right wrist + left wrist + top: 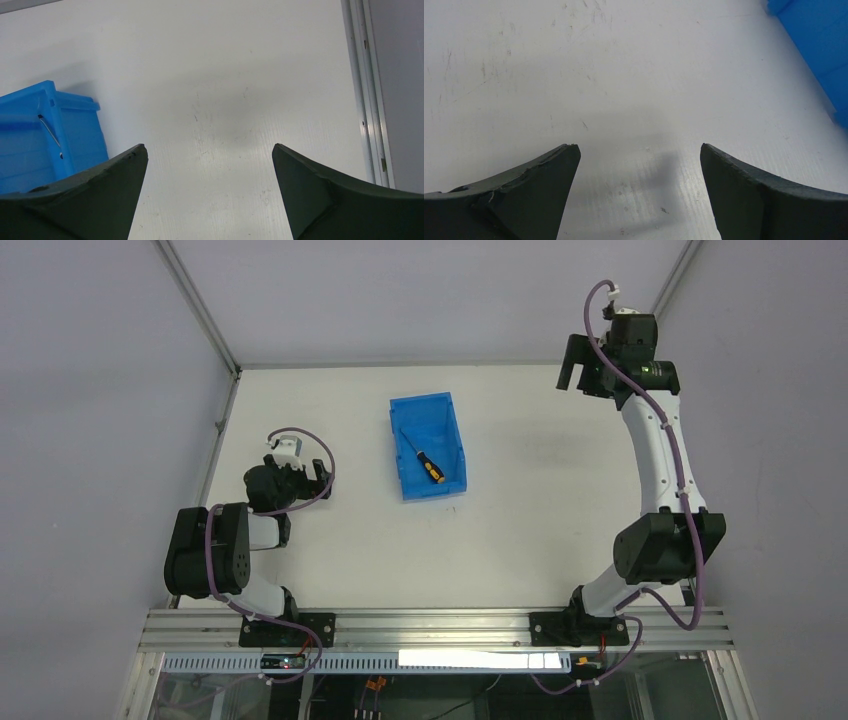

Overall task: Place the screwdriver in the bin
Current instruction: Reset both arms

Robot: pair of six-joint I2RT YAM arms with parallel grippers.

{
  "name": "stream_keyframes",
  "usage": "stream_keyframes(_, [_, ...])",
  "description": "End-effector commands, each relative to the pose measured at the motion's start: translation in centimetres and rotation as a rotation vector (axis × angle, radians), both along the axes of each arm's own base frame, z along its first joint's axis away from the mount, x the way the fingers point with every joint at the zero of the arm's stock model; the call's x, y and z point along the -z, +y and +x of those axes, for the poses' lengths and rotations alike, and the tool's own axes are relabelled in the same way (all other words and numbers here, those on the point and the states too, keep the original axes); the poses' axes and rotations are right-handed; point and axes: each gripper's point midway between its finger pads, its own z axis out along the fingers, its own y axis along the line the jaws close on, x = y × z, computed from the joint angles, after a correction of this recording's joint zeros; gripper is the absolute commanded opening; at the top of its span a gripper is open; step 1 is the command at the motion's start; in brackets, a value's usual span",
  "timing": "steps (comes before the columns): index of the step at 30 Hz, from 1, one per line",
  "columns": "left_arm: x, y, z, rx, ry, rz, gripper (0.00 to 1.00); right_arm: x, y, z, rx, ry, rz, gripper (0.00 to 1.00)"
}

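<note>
STATUS: screwdriver (424, 462) lay diagonally inside bin (435, 490), so I judged the task complete | my left tool (638, 146) and right tool (209, 146) were spread, empty, over tabletop (560, 500), well apart from bin: nothing left to hold.

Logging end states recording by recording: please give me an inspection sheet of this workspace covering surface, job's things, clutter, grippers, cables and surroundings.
Surface: white tabletop, faint scuffs and scratches.
Job's things: small screwdriver with black and yellow handle lies diagonally inside the bright blue rectangular plastic bin, mid-table.
Clutter: nothing seen.
Grippers: left gripper fingers open, holding nothing, left of the bin; right gripper fingers open, holding nothing, near the far right corner.
Cables: purple cables run along both arms, apart from the bin.
Surroundings: grey walls; aluminium rail at the near edge.
</note>
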Motion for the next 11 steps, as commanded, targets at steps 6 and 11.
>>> stream_keyframes(6, [-1.09, 0.25, 0.34, 0.009, -0.045, 0.013, 0.99, -1.69, 1.03, 0.31, -0.041, -0.050, 0.036, 0.99])
stream_keyframes(11, [-1.10, 0.26, 0.35, 0.009, -0.046, 0.013, 0.99, -1.81, 0.89, 0.27, -0.038, -0.055, 0.028, 0.99])
